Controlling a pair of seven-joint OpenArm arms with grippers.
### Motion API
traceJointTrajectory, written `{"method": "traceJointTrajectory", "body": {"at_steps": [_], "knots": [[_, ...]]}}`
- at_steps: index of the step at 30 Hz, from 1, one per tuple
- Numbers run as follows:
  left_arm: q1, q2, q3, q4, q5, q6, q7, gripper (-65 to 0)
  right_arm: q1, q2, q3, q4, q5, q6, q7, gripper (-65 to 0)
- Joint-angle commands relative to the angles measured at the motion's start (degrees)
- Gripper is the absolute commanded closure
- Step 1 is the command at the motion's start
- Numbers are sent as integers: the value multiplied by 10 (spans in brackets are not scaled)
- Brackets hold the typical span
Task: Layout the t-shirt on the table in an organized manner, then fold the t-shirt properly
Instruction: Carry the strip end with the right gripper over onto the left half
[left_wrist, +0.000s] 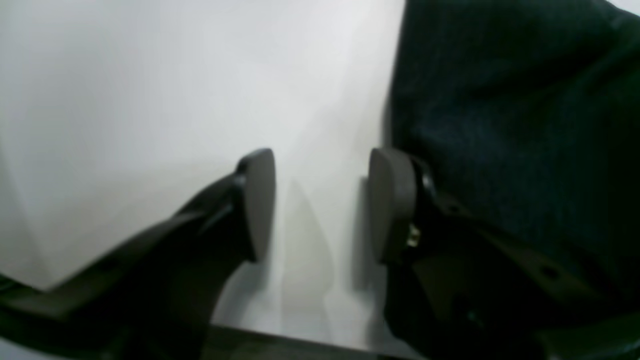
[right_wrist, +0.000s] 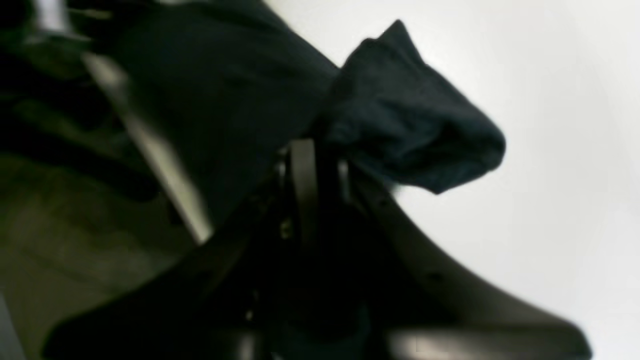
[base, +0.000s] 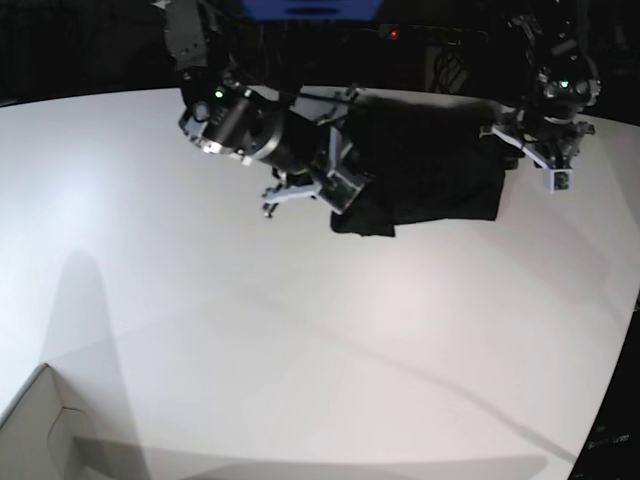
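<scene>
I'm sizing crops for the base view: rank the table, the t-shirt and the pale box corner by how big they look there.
1. Table, filling most of the view.
2. T-shirt.
3. Box corner, cut off by the frame and nearest the camera, so its rank is unsure.

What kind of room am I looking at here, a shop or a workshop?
Most likely a robotics lab or test bench. Two robot arms reach over a big bare white table, working on a single black t-shirt, against a dark backdrop. There are no shelves or shop goods.
</scene>
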Motion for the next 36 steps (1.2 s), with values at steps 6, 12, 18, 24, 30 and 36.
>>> {"method": "traceJointTrajectory", "body": {"at_steps": [6,12,18,24,30,36], "knots": [[-1,-5,-3,14,-5,1,-8,-292,72,-14,-86,9,13,3,19,0],[7,-5,-7,20,-9,1,28,-292,133,-41,-126,-89,14,3,20,0],[8,16,-33,40,-7,-3,53,-292,152,-50,-170,-160,14,3,82,0],[8,23,-47,80,-7,-4,59,-292,181,-50,-185,-226,17,3,115,0],[9,23,-48,87,-6,-1,59,-292,223,-50,-198,-294,18,3,166,0],[20,23,-48,93,-6,-1,59,-292,232,-50,-200,-320,18,3,192,0]]}}
